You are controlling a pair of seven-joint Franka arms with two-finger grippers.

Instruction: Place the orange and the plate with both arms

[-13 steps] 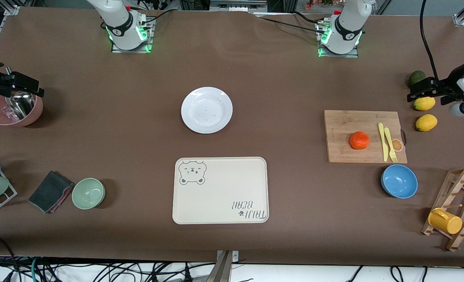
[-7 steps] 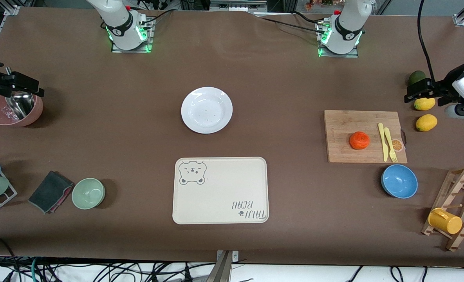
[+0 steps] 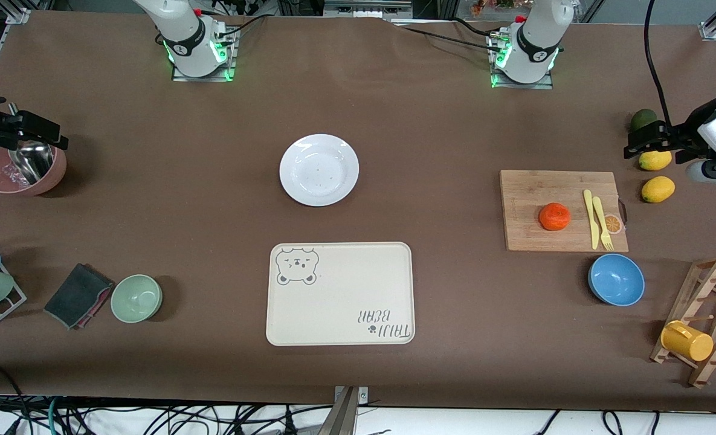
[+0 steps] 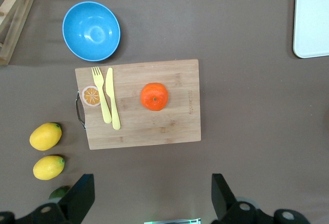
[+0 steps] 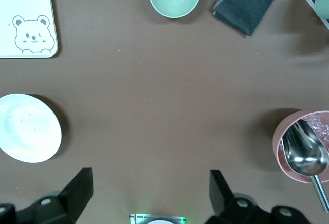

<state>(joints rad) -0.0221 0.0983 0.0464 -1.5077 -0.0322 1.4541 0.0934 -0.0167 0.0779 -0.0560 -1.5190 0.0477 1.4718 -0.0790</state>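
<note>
One dimpled orange (image 3: 554, 217), glossy round plate (image 3: 319, 170)

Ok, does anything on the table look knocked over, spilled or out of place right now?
Nothing stands out. The orange sits on the cutting board beside the yellow knife and fork, the plate lies flat and bare on the table, and the bowls stand upright. Both grippers, left and right, hover open at the table's ends.
</note>
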